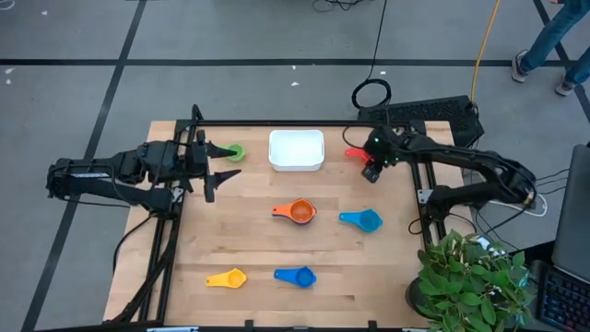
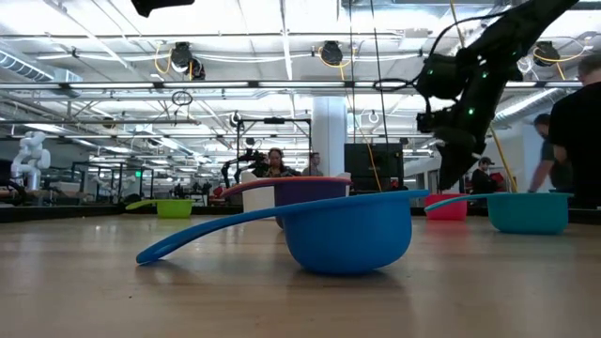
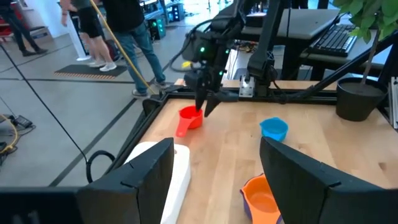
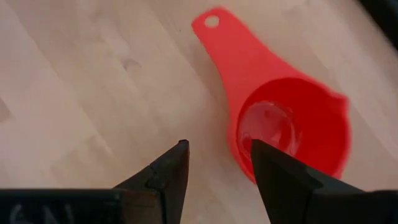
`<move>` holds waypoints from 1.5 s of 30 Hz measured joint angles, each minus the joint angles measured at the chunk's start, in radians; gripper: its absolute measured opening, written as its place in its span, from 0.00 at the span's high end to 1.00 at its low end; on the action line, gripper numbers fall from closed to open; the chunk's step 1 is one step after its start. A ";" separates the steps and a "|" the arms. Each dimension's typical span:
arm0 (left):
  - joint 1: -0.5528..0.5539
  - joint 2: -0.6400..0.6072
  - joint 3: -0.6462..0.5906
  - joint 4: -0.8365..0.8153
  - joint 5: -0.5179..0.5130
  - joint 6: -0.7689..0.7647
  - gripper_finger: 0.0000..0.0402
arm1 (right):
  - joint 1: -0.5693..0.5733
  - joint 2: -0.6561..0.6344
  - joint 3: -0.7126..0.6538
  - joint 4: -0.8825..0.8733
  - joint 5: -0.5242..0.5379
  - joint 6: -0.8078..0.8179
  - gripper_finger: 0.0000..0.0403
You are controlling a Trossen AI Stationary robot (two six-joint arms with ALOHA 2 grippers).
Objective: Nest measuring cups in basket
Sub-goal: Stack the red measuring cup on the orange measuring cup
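1. The right end effector (image 4: pixel 214 163) hangs just above the red cup (image 4: pixel 291 129), its fingers slightly parted and holding nothing. In the high view this pair sits at about 1 o'clock on the tabletop (image 1: pixel 249 244), just beside the basket's (image 1: pixel 296 149) 3 o'clock side.
2. To grasp well, I judge the fingers should straddle the cup's flat handle or its near rim wall, then descend straight until they bracket plastic before closing.
3. The rim is thin and slick, so a shallow pinch may flick the cup away; centre the wall between the fingers first.
4. The basket looks empty, so this cup can go in first.
5. The left end effector (image 1: pixel 213 172) waits open and empty at 10 o'clock, near the green cup (image 1: pixel 234 152).
6. Orange (image 1: pixel 299 212), light blue (image 1: pixel 363 219), yellow (image 1: pixel 229 278) and mid blue (image 1: pixel 297 276) cups lie apart toward 6 o'clock.
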 joint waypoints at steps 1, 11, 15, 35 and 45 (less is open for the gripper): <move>0.000 0.000 0.000 0.000 0.000 0.000 0.40 | -0.001 0.018 0.000 0.008 0.016 0.000 0.60; 0.000 0.000 0.000 0.000 0.000 -0.011 0.40 | -0.019 0.144 0.000 0.033 0.074 -0.021 0.72; 0.000 0.000 0.000 0.000 0.000 -0.012 0.40 | -0.016 0.149 0.000 0.030 0.072 -0.042 0.92; 0.012 0.121 0.000 -0.026 0.000 0.024 0.40 | 0.298 -0.121 0.113 0.040 -0.009 0.254 1.00; 0.131 0.084 0.001 -0.071 0.000 -0.013 0.40 | 0.529 0.010 0.332 0.182 -0.007 0.271 1.00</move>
